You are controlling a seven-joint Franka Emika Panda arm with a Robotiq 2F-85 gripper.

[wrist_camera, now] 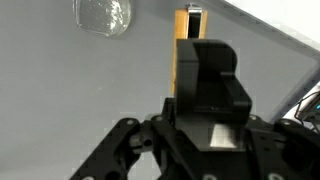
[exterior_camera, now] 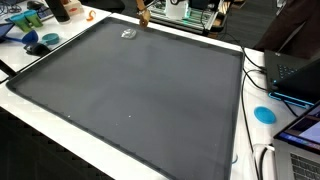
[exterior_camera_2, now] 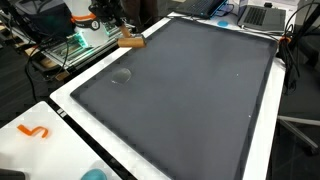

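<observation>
Black gripper fingers crowd the foreground, seemingly drawn together; they are pinching something. Between their tips an orange rectangular wooden block is held above the dark grey mat, its long axis pointing straight away from them, with a clear glassy lump ahead-left of the fingers.

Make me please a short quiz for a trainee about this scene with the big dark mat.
1. True or false: the clear object lies on the dark mat.
2. What colour is the block near the clear object? A) blue B) orange C) green
3. Fill the gap: the dark mat lies on a ____ table.
Key: 1 true; 2 B; 3 white.
</observation>
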